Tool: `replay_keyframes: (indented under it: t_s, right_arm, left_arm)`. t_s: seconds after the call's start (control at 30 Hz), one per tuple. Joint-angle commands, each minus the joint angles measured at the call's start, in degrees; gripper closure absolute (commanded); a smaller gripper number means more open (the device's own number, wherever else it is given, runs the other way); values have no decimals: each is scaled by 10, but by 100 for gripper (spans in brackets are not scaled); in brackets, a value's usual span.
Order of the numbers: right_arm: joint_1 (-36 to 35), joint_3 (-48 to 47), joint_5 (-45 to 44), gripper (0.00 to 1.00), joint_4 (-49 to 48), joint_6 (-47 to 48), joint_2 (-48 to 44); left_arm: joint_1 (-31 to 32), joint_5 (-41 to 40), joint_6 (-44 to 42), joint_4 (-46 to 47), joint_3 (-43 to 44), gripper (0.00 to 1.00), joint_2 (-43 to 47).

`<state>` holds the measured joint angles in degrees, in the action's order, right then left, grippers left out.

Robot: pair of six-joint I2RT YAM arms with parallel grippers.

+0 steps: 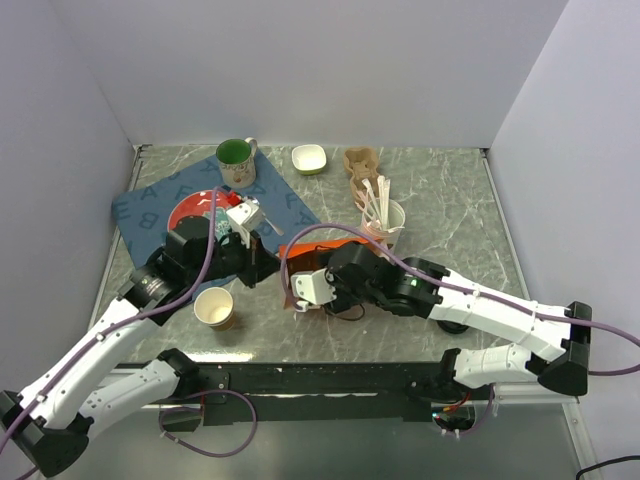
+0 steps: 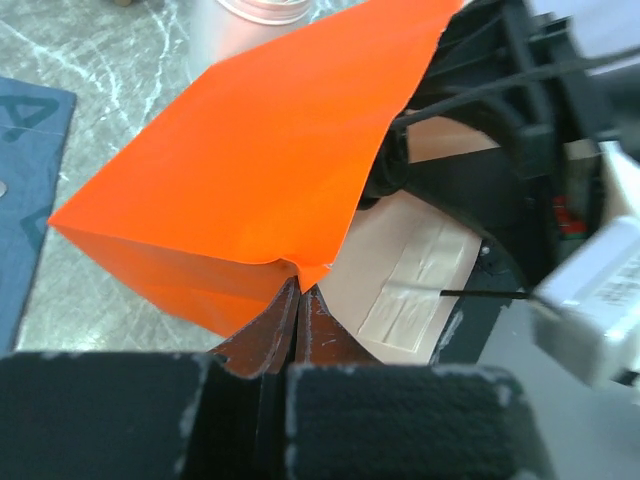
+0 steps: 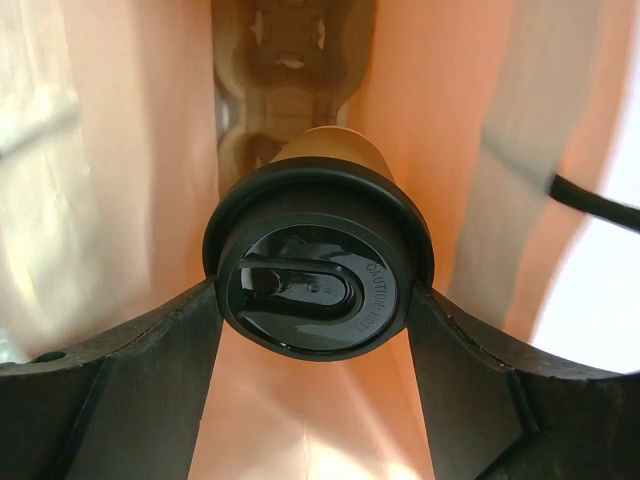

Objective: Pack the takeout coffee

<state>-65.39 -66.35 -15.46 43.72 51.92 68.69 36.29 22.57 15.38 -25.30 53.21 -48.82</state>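
Right wrist: I see right tool (image 3: 318, 335) clamped wide on takeout coffee (image 3: 318, 265), lid between its fingers, orange bag (image 3: 430, 120) walls either side. Left tool (image 2: 298, 300) pinched fully closed on the bag's rim at its tips.

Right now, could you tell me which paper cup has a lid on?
The brown cup in the right gripper, inside the orange bag: it alone wears a black lid. The tan cup and white cup are open.

Orange bag (image 2: 250, 170), brown cup (image 3: 330, 148) with black lid (image 3: 318, 270), blue mat (image 1: 150, 210) seemingly lettered, grey-veined table (image 1: 450, 200)
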Motion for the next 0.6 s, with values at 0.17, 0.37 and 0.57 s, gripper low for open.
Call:
replay_keyframes:
  t_s: [0.17,0.37,0.57]
  right_arm:
    - [-1,52,-9,64,-68,23,3]
    - [2,68,0,64,-69,35,9]
    - [26,91,0,64,-89,44,12]
  left_arm:
    - [-3,50,-9,-12,-1,99,20]
    - [-2,57,-26,-6,-1,99,20]
    - [-2,68,-28,3,-4,99,13]
